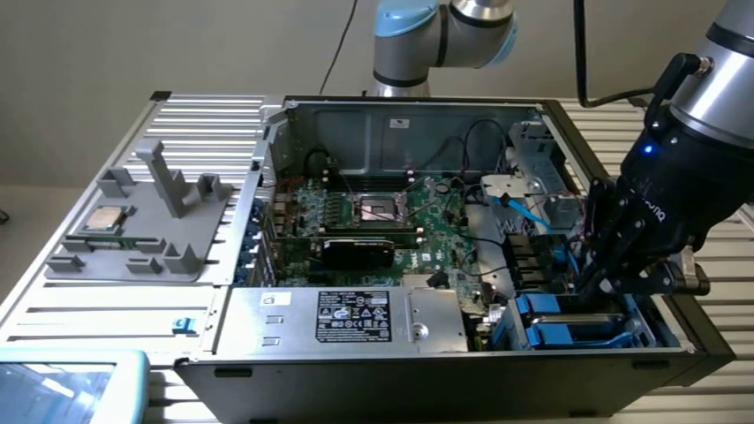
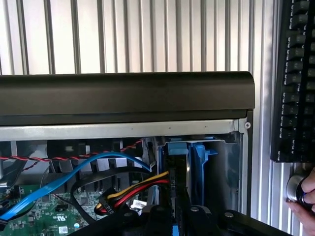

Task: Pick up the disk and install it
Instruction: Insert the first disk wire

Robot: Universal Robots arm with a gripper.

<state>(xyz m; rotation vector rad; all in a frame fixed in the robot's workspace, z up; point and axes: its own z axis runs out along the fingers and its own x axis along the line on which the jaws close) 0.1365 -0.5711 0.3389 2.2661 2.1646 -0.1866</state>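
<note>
At the exterior view's left, a grey fixture tray [image 1: 130,252] is seen on the slatted table [image 1: 71,309], with a small square processor chip [image 1: 109,218] resting in it. In the middle, the open computer case [image 1: 401,132] is laid on its side, with its motherboard [image 1: 395,231] exposed and the power supply [image 1: 342,316] at the near edge. At the exterior view's right, the gripper [image 1: 619,281] is set low over the drive bay [image 1: 518,322] in the near right corner of the case. Its jaws are drawn close together. In the wrist view the disk [image 2: 179,167] is seen standing on edge between them, beside another blue carrier [image 2: 199,155] inside the bay. The pick-up is judged done and the disk appears partly entered. Whether it is fully seated cannot be told.
</note>
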